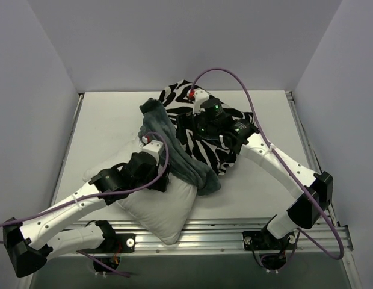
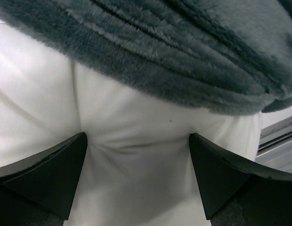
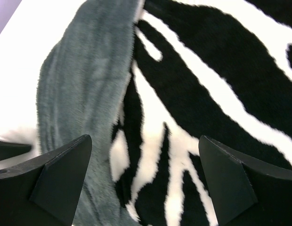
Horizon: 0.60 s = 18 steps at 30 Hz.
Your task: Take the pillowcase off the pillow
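Place: robot lab test cell.
Enclosure: plain pale walls [image 1: 174, 42] box in a white tabletop [image 1: 108, 126] on three sides.
Mounting: metal rail [image 1: 222, 232] along the near edge, carrying the left arm [image 1: 66, 211] and right arm [image 1: 289, 168].
Wiring: purple cables [image 1: 234, 75] loop over both arms.

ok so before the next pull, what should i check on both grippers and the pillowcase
1. left gripper open: ok, jaws wide, on the bare pillow.
2. right gripper open: ok, above the pillowcase, over its zebra face beside the grey edge.
3. either gripper closed on fabric: not ok, neither has closed.
4. pillowcase off: not ok, only the pillow's near end is bare.
5. how much pillow is inside: cannot tell.
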### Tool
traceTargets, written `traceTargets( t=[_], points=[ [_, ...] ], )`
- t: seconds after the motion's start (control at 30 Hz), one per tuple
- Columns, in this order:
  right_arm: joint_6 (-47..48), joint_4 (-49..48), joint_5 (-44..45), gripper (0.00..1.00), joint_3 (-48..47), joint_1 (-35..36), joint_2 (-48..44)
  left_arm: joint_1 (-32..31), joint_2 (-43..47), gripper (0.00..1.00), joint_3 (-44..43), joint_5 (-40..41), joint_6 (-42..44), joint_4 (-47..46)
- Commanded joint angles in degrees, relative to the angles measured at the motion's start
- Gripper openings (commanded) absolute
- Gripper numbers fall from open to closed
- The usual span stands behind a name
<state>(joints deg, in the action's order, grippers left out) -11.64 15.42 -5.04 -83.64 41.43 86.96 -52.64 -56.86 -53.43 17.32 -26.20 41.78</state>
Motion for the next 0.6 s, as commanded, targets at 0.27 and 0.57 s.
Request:
traceTargets(
  t=[0.27, 0.57],
  points=[
    [2.85, 1.89, 4.85, 0.92, -2.42, 6.21, 6.11, 1.49, -1.85, 0.26, 10.27, -4.14, -8.70, -7.85],
    [3.38, 6.01, 17.24, 0.38, -2.49, 6.56, 15.16, 1.75, 0.70, 0.02, 7.91, -3.79, -8.26, -5.05]
  ],
)
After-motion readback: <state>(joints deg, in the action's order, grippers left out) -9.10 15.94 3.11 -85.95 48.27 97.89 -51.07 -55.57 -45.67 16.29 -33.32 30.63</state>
